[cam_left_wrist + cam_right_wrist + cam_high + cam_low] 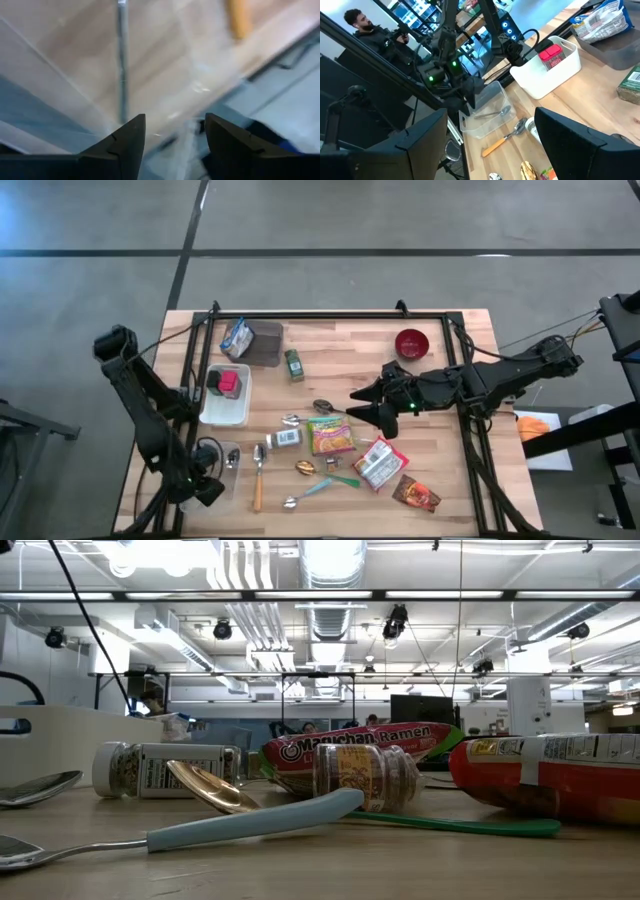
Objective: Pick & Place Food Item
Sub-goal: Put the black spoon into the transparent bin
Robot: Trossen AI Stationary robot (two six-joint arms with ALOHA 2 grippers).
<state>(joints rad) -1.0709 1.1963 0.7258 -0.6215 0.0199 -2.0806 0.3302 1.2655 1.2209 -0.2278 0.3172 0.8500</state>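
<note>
We see left end effector (170, 145) spread over clear bin (482, 112), spoon (492, 114) inside | right end effector (362, 404) spread, waiting above tabletop (450, 480)

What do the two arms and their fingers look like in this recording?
Both are dark, near-black jointed arms of slim links. The left arm carries thin black cables and a small green light near its gripper. The right arm shows a green light behind its gripper. The left wrist view shows two black, wedge-shaped fingers; the right wrist view shows broad, flat black fingers.
</note>
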